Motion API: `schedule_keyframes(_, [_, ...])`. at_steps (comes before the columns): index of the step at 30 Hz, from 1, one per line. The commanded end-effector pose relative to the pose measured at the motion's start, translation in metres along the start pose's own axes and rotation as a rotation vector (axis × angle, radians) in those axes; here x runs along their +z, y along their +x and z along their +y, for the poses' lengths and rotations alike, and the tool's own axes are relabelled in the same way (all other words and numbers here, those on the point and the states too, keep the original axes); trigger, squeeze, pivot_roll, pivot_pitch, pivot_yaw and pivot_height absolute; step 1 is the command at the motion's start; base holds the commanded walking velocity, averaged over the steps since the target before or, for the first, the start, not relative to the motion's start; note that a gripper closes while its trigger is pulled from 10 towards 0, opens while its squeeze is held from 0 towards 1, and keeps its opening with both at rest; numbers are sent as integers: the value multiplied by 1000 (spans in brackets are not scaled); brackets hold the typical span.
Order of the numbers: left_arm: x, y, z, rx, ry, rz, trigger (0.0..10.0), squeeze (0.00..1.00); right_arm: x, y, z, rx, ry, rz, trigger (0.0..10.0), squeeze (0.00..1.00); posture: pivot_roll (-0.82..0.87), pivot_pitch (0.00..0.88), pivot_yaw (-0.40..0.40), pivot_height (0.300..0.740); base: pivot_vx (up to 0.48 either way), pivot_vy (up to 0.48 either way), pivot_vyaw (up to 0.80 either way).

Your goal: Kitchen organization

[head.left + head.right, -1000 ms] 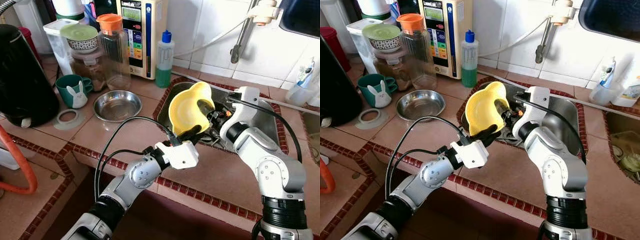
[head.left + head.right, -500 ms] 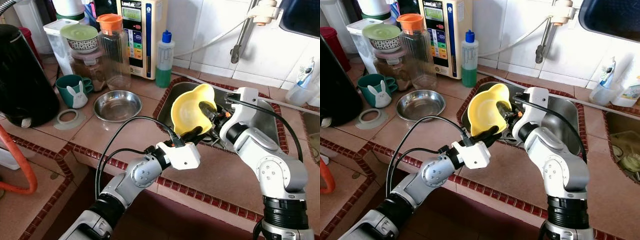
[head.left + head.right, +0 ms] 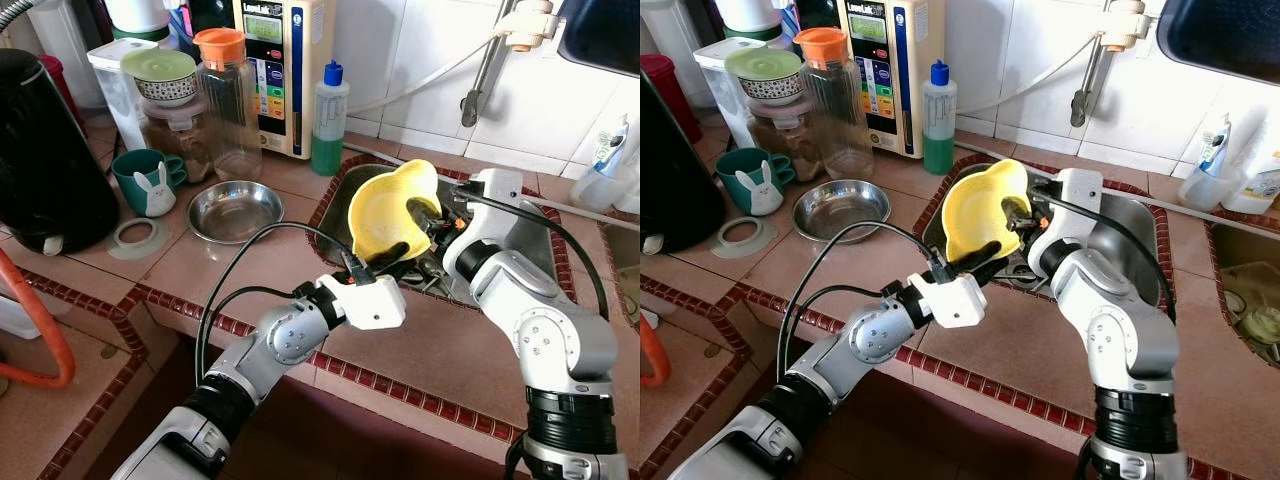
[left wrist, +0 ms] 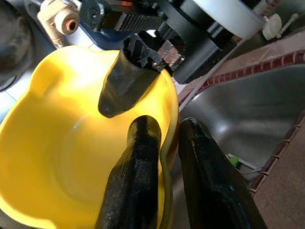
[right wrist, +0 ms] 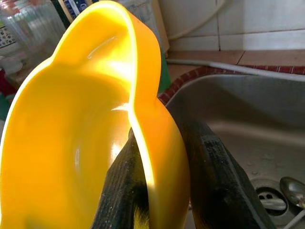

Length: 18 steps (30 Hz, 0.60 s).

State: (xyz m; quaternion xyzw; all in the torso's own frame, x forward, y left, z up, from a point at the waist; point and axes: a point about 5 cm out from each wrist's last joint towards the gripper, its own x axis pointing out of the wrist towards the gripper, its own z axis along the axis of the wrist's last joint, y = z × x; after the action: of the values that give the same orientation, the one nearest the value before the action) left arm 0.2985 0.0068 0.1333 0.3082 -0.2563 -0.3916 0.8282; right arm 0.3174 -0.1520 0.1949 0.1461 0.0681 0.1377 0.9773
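1. Since a second ago the yellow bowl has stayed nearly still over the sink, and both arms with it.
2. The left claw is closed on the bowl's lower rim, one finger inside and one outside; the right claw pinches the right-hand rim close by the same way. The bowl hangs tilted on edge in both claws, above the basin.
3. I judge this a mid-air handover: the bowl is lifted but not yet put anywhere, and neither claw has let go.
4. A spoon, or what looks like one, lies by the drain.
5. At 10 o'clock on the tiled desk wait a steel bowl, a bunny mug and a green bottle.
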Motion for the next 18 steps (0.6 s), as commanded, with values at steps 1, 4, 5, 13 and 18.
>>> schedule_keyframes(1, [6, 5, 25, 120, 2, -39, 10000, 1000, -10, -2, -10, -58, 14, 42, 0, 0, 24, 0, -12, 740, 0, 0, 0])
schedule_keyframes(4, [7, 5, 25, 122, -1, -43, 10000, 1000, -10, -2, -10, -62, 19, 40, 0, 0, 23, 0, -12, 740, 0, 0, 0])
schedule_keyframes(5, [7, 5, 25, 122, -1, -43, 10000, 1000, -10, -2, -10, -63, 20, 39, 0, 0, 23, 0, -12, 740, 0, 0, 0])
schedule_keyframes(13, [13, 1, 36, 218, -55, -80, 10000, 1000, -7, 2, -17, -136, 4, -17, 0, 0, 24, 0, -14, 740, 0, 0, 0])
schedule_keyframes(18, [11, -5, 38, 239, -73, -70, 10000, 1000, -9, 4, -23, -180, -48, -36, 0, 0, 32, 0, -14, 740, 0, 0, 0])
